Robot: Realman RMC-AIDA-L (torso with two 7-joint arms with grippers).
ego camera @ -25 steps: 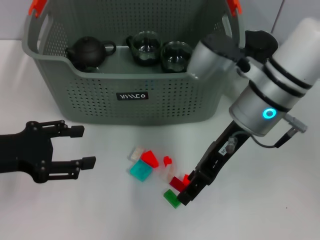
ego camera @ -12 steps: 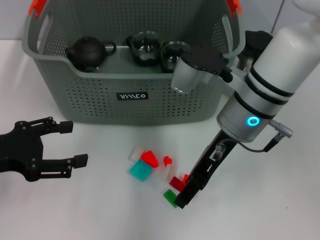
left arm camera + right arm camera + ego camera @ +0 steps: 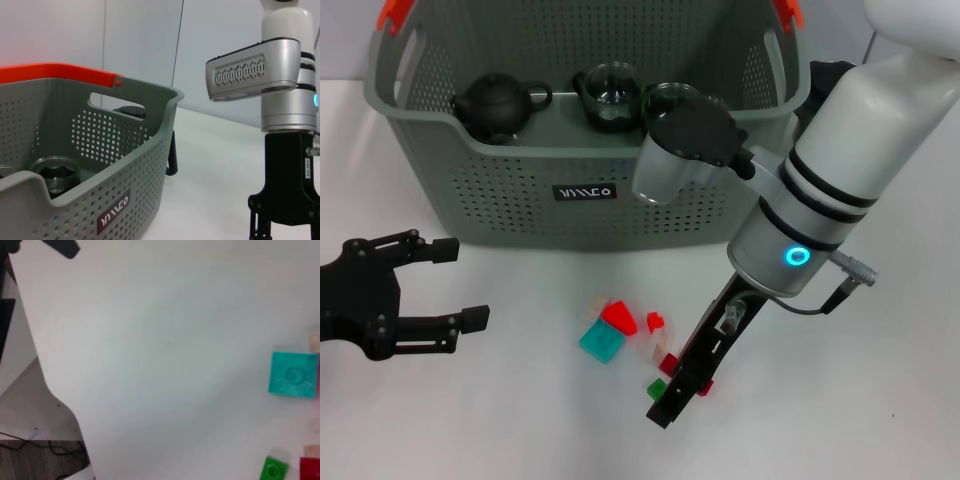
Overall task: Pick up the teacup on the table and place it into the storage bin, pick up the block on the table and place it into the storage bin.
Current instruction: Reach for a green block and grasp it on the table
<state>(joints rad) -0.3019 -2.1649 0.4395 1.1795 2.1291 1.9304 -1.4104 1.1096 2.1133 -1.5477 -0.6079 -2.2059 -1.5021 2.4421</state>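
Now the big white surface point(image 3: 470, 420) is seen with the storage bin point(image 3: 580, 215) at its far side. A black teapot point(image 3: 498, 103) and two glass teacups point(image 3: 608, 95) are already held inside the bin, so the teacup part looks done.

The right arm has been swung in toward the middle and lowered since a second ago, and the right gripper point(image 3: 675, 392) has been brought down over the blocks. This is judged to mean a block is about to be picked up. Its fingers are open, and no block can be seen held.

The left gripper point(image 3: 450, 285) has been pulled back a little toward the left edge. Its fingers are spread wide apart and nothing is held.

The small blocks are scattered on the surface in front of the bin. The green block point(image 3: 657, 385) and a dark red block point(image 3: 667, 363) are right beside the right gripper's tip. The teal block point(image 3: 601, 343) is a little further to the left.
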